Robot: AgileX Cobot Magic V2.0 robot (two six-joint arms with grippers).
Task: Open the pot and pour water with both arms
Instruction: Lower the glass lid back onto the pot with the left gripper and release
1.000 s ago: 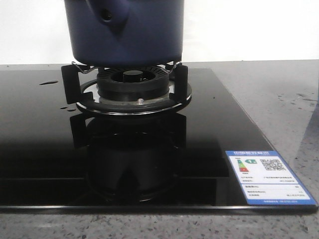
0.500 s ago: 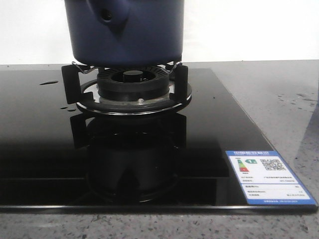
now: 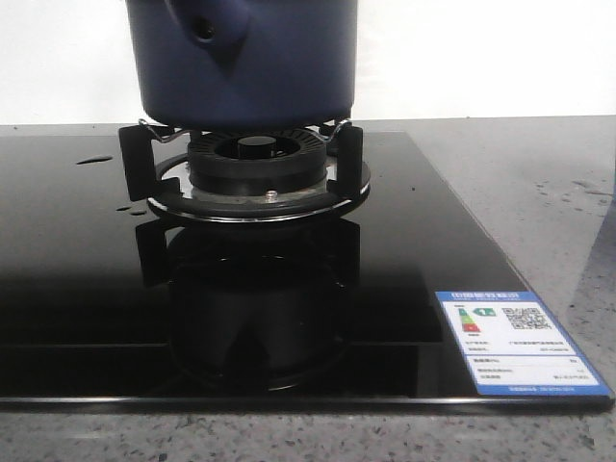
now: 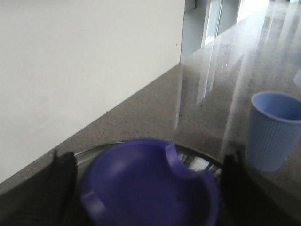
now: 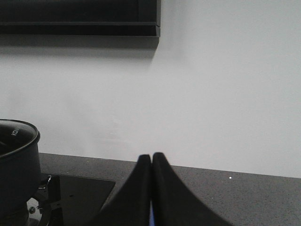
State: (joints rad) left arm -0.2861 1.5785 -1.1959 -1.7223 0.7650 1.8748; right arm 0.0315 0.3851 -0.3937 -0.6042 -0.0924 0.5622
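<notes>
The pot (image 3: pixel 245 63) stands straight up on the burner (image 3: pixel 252 166) of the black stove (image 3: pixel 87 289), its handle stub (the one with a round hole) pointing toward the camera. The right pincer (image 5: pixel 151 188) is squeezed tight with nothing in it. The left pincer (image 4: pixel 146 188) is blurry; I cannot tell how wide it is. A pale blue cup (image 4: pixel 272 129) sits on the table (image 4: pixel 197 108) nearby.

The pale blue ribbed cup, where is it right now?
The pale blue ribbed cup shows clearly only in the left wrist view, standing upright on the grey speckled counter just beyond the stove, near the dark navy-blue round pot; the front view misses it.
</notes>
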